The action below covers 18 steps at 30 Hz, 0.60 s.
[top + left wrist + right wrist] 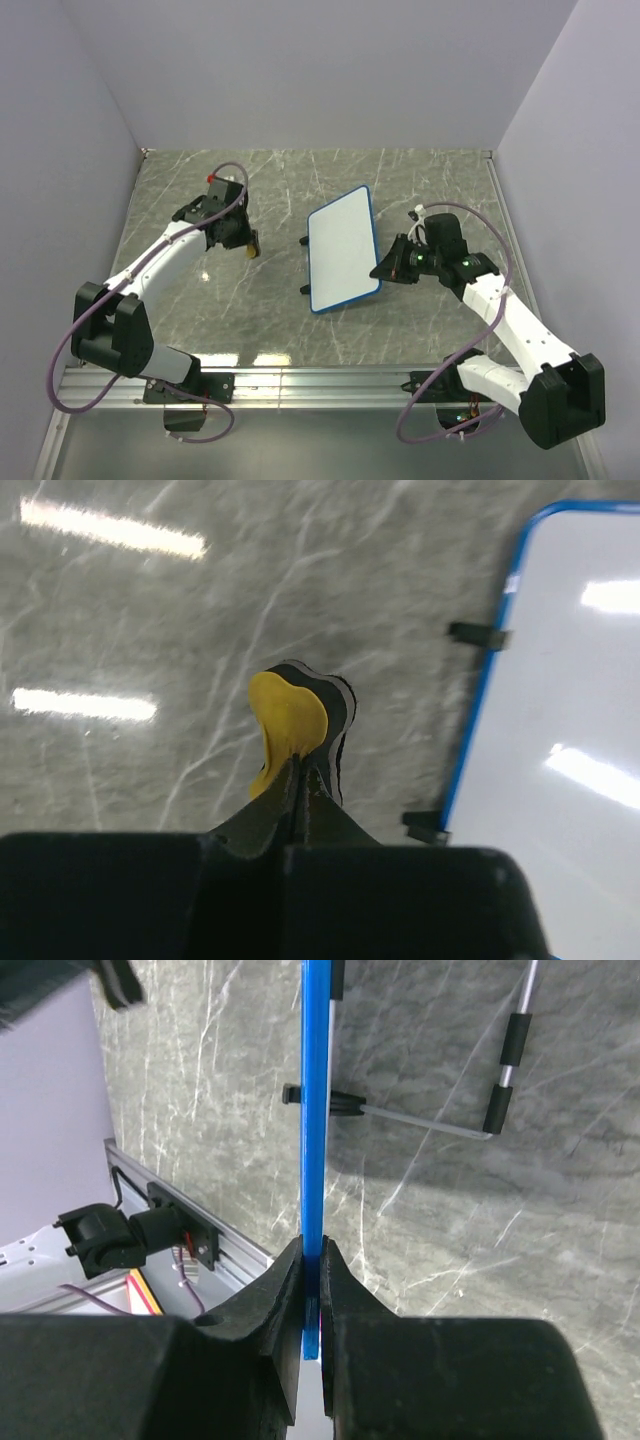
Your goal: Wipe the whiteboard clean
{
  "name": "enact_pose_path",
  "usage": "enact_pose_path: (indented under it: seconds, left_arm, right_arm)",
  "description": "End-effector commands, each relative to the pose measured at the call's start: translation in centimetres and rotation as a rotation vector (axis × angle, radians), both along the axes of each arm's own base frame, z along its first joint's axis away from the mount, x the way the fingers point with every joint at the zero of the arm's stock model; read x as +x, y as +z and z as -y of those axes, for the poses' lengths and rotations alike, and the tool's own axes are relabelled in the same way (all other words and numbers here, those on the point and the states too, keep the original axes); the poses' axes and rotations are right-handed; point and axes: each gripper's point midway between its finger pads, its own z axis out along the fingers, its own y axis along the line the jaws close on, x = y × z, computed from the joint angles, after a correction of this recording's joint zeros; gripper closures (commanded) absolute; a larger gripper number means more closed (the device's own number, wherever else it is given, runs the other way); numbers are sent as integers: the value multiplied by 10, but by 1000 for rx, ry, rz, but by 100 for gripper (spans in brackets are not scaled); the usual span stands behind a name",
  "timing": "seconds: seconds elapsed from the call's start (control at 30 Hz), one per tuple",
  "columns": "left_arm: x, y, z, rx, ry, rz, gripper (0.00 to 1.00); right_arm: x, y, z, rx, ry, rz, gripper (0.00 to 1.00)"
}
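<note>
The whiteboard (343, 250) sits near the middle of the grey, white-veined, marble-look table (260, 320). It is a flat rectangle with rounded corners, a glossy plain white face, a thin blue rim and small black feet (478, 634) on its left edge. At the board's right edge, our right gripper (312, 1260) has its black fingers closed tight on the blue rim, which we see edge-on from that wrist. Behind the board there, a thin bent metal rod (430, 1125) carries black sleeves. Left of the board and apart from it, our left gripper (300, 775) is pinched fully closed on a small yellow bow-shaped eraser (288, 718) with a dark backing.
</note>
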Motion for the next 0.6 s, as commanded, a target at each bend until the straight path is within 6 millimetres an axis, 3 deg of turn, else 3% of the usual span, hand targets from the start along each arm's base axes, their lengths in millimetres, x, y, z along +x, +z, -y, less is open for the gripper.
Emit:
enact_pose_path:
  seconds: [0.0, 0.1, 0.13, 0.23, 0.33, 0.37, 0.43, 0.47, 0.57]
  left_arm:
    - [-3, -6, -15, 49, 22, 32, 97]
    - [-10, -26, -18, 68, 19, -1, 84]
    - [-11, -30, -19, 71, 18, -9, 74]
    - [-16, -48, -21, 92, 13, -47, 57]
    - [-19, -61, -23, 105, 7, -72, 48]
    - [-19, -64, -23, 107, 7, -76, 48]
    - [-21, -68, -24, 111, 9, -86, 45]
    - [-22, -68, -24, 111, 10, -86, 45]
    - [-20, -61, -23, 102, 9, -69, 44]
  right_arm:
    - [-5, 3, -7, 25, 25, 36, 100]
    - [-4, -1, -7, 18, 19, 31, 100]
    - [-4, -1, -7, 17, 17, 30, 100]
    - [-1, -1, -6, 8, 9, 27, 98]
    - [1, 2, -5, -1, 5, 35, 72]
    - [3, 5, -5, -1, 4, 44, 58]
    - [3, 7, -3, -14, 3, 49, 46]
    - [4, 11, -3, -15, 2, 58, 27]
    - [6, 22, 1, -36, -7, 84, 1]
